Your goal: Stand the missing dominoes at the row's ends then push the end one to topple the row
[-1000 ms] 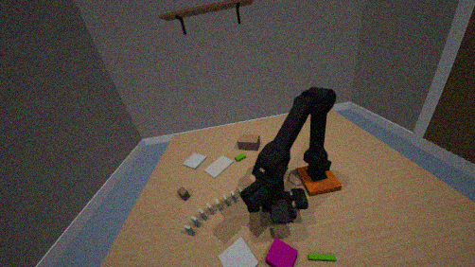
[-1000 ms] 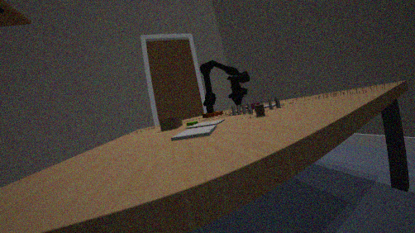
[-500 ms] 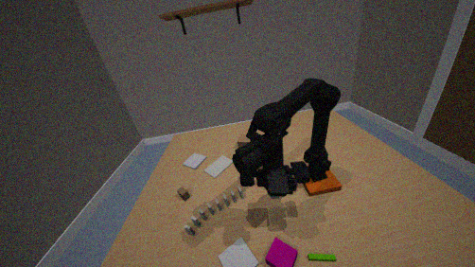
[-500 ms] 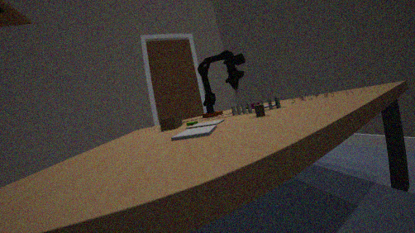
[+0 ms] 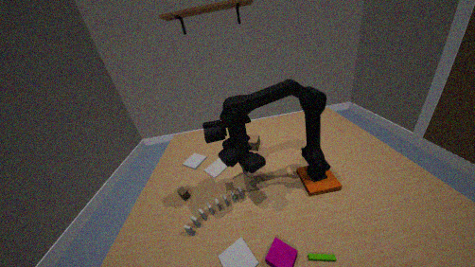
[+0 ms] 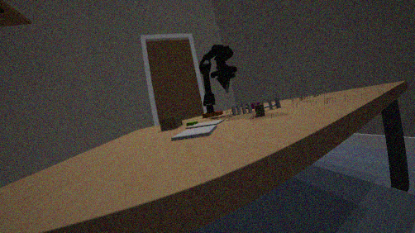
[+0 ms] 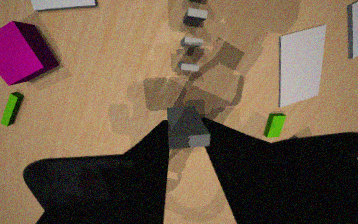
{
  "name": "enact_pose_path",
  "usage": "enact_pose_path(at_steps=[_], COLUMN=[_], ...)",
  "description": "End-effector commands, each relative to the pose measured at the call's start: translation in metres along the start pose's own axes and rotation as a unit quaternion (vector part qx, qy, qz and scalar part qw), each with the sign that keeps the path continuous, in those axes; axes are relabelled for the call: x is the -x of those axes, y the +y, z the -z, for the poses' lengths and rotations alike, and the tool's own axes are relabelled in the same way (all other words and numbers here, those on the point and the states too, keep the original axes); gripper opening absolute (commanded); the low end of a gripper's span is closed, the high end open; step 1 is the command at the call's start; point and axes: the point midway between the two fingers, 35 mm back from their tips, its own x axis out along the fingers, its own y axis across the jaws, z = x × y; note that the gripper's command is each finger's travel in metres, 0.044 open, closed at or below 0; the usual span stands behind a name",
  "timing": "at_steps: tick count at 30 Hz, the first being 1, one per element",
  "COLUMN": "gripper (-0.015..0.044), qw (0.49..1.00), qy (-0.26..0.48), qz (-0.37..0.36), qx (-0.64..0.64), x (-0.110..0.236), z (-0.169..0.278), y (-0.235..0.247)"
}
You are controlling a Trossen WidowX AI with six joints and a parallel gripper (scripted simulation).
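Note:
A row of several small grey dominoes (image 5: 215, 204) (image 6: 248, 107) (image 7: 192, 41) stands on the wooden table (image 5: 378, 206), running from the front left toward the arm's base. My gripper (image 5: 251, 163) (image 6: 226, 84) (image 7: 184, 124) is shut on one grey domino (image 7: 187, 132) and holds it well above the table, over the end of the row nearest the arm. In the wrist view the row runs away from the held domino toward the top of the frame. The held domino is hidden by the fingers in the top and exterior views.
A small brown cube (image 5: 184, 193) (image 6: 259, 111) sits left of the row. White sheets (image 5: 216, 168) (image 5: 237, 254) (image 7: 301, 65), a magenta block (image 5: 281, 253) (image 7: 22, 52) and green bars (image 5: 322, 257) (image 7: 274, 125) (image 7: 11, 108) lie around. The arm stands on an orange base (image 5: 326, 185).

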Motion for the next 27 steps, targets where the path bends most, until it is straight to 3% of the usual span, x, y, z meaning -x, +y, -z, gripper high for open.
enact_pose_path(at_steps=[1,9,27], gripper=[0.0107,0.0107,0.0107], qw=[0.998,0.998,0.998], qy=[-0.005,-0.005,-0.005], qz=[-0.001,-0.001,-0.001], qx=[-0.067,-0.067,-0.067], x=[0.003,0.000,-0.083], z=[0.003,0.002,-0.005], y=[-0.020,-0.020,-0.024])
